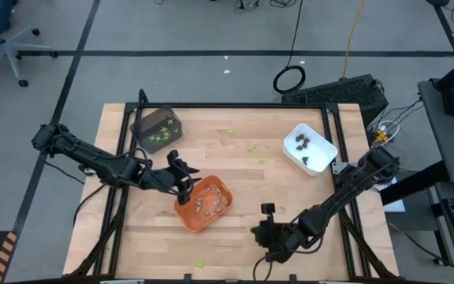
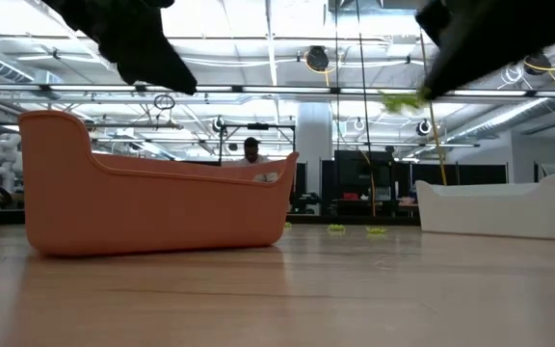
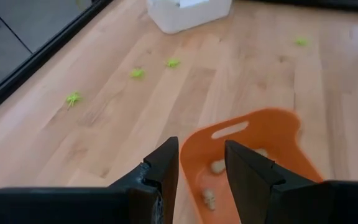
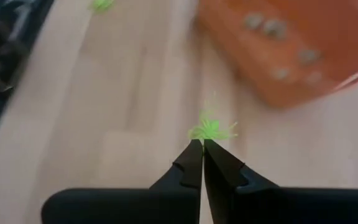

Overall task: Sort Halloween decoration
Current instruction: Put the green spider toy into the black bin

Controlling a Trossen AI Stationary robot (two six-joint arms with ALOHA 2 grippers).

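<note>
My right gripper (image 1: 256,232) (image 4: 202,146) is shut on a tiny lime-green decoration piece (image 4: 211,129), raised above the table near its front edge, right of the orange tray (image 1: 187,217). The piece also shows in the low view (image 2: 400,100). My left gripper (image 1: 186,188) (image 3: 201,165) is open and empty above the orange tray's left rim (image 3: 188,155), one finger over the inside, one outside. Tan-grey pieces (image 3: 216,167) lie in the orange tray. Dark brown pieces (image 1: 304,143) lie in the white tray (image 1: 290,158). Green pieces (image 1: 160,136) lie in the dark grey tray (image 1: 144,122). My right gripper pinches the lime-green piece (image 4: 205,133) between the very ends of its two fingers. The piece sticks out beyond the fingertips (image 4: 191,155). It is lifted clear of the table, as the low view shows.
Loose lime-green pieces lie on the wooden table: three between the dark grey and white trays (image 1: 228,132) (image 1: 251,147) (image 1: 262,159), one near the front edge (image 1: 199,264). A black frame (image 1: 235,106) runs round the table.
</note>
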